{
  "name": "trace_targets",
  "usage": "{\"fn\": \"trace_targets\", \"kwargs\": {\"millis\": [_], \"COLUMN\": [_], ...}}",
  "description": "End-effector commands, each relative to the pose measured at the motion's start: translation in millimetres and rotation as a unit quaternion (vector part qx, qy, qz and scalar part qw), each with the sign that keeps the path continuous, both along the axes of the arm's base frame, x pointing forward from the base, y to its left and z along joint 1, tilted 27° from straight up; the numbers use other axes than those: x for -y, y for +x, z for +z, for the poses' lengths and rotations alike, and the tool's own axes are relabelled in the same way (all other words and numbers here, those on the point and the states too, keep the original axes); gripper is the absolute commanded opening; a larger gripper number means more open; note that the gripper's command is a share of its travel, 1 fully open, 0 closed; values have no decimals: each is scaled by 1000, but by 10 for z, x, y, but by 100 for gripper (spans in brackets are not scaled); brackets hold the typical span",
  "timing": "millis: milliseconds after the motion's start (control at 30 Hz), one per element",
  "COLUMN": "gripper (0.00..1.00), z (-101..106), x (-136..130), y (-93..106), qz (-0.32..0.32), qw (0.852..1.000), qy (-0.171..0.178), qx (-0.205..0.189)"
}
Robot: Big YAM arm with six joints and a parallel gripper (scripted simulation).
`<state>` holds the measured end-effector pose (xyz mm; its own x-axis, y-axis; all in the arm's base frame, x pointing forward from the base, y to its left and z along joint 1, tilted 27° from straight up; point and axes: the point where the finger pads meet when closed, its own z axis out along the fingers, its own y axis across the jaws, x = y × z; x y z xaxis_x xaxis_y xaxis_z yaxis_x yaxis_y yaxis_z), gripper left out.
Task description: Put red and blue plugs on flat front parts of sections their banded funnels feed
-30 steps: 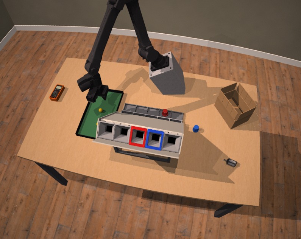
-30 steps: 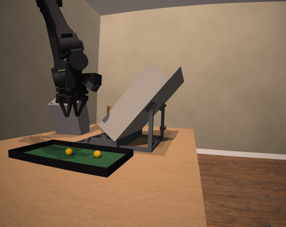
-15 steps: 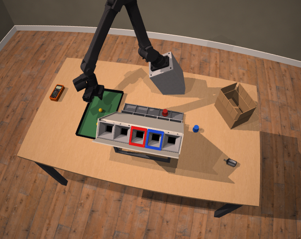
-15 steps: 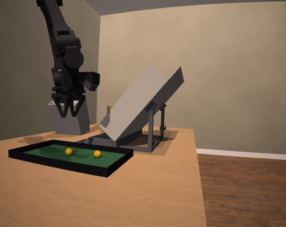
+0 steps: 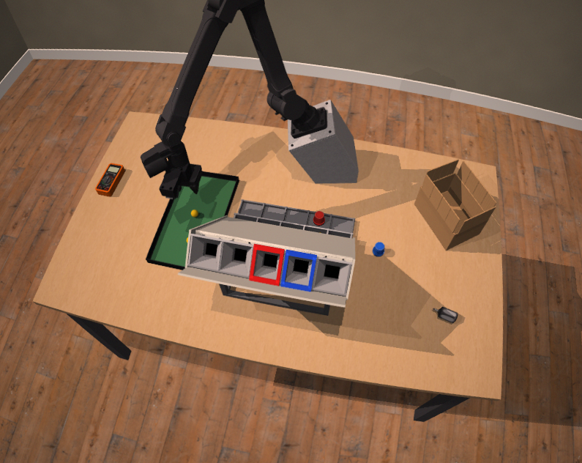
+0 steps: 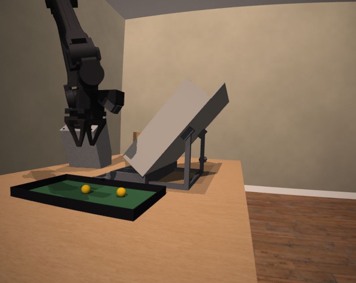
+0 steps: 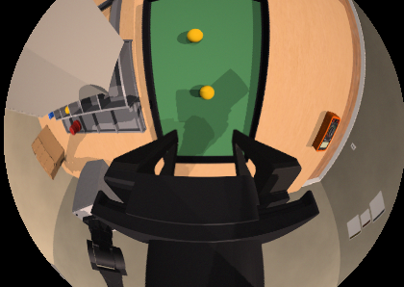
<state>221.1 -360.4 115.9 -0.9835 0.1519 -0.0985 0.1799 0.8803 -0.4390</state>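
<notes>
My gripper [image 5: 183, 192] [image 6: 85, 144] [image 7: 205, 134] is open and empty, above the robot-side end of the green tray [image 5: 158, 230] [image 6: 71, 207] [image 7: 265, 69]. Two yellow marbles lie in it, one nearer marble [image 5: 194, 213] [image 6: 85, 189] [image 7: 207, 92] and one farther marble [image 6: 121, 192] [image 7: 194, 36]. The red plug [image 5: 318, 217] [image 7: 74, 127] stands on the flat front of the fourth section from the left in the top view. A marble [image 7: 67, 110] lies behind it in that section. The blue plug [image 5: 378, 249] [image 7: 51, 115] stands on the table. The red-banded funnel [image 5: 263, 280] is third, the blue-banded funnel [image 5: 296, 286] fourth. The pipes are hidden.
The sloping cover [image 5: 276, 233] [image 6: 169, 124] [image 7: 58, 55] rises beside the tray and over the sections' rear. A multimeter [image 5: 110, 179] [image 7: 327, 131] lies left of the tray. The open cardboard box [image 5: 455, 214] [image 7: 48, 151] and a scoop [image 5: 447, 314] are on the right.
</notes>
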Motion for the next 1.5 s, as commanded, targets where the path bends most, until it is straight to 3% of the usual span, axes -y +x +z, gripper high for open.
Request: {"fn": "trace_targets", "kwargs": {"millis": [0, 700, 1100, 1167, 1200, 1267, 1467], "gripper": [56, 56, 56, 56, 56, 56, 56], "z": [156, 140, -440, -440, -401, -517, -718], "x": [113, 122, 260, 260, 331, 421, 588], "y": [99, 101, -3, -3, 125, 55, 106], "qz": [7, 7, 1, 1, 10, 1, 3], "qw": [1000, 1000, 1000, 1000, 1000, 1000, 1000], "qy": [-10, -10, 2, 2, -8, -6, -11], "qx": [6, 6, -2, -2, 5, 4, 7]}}
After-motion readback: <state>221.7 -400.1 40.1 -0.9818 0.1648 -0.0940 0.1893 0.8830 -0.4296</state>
